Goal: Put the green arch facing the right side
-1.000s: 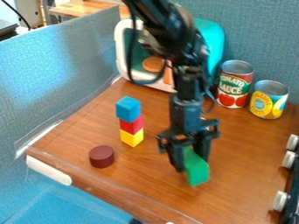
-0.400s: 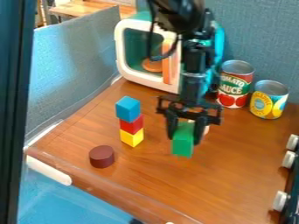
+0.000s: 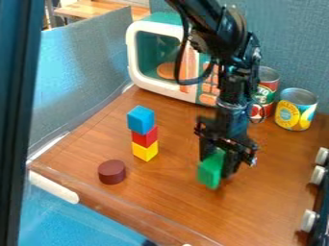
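Dark post: at the far left you have a smooth, straight upright (image 3: 18,120).
Side panel: next to it, your grey-blue partition (image 3: 83,77) has a fabric-like texture.
White bar: a rounded strip (image 3: 54,187) sits along the counter's front edge at your left.
Maroon cylinder: you see it short, flat-topped and upright (image 3: 112,172).
Block stack: just beside it, you have a blue cube (image 3: 141,120) on a red cube (image 3: 145,136) on a yellow cube (image 3: 145,151).
Toy microwave: behind the stack, your rounded white frame (image 3: 133,57) surrounds a teal window.
Counter: you work over warm brown wood-grain (image 3: 160,202).
Green arch: you have it low over the counter, right of the stack, its smooth, blocky body (image 3: 209,172) tilted.
Gripper: your black gripper (image 3: 217,166) hangs down, pinching the green arch between its fingers.
Red-labelled can: behind the arm, you see a metal cylinder, partly hidden (image 3: 268,86).
Yellow-labelled can: just beside it, you see another metal cylinder (image 3: 296,109).
Back wall: woven-looking blue-grey (image 3: 292,43) rises behind your cans.
Knobs: at the right edge you have pale, rounded ones (image 3: 317,175) on a black unit (image 3: 320,204).
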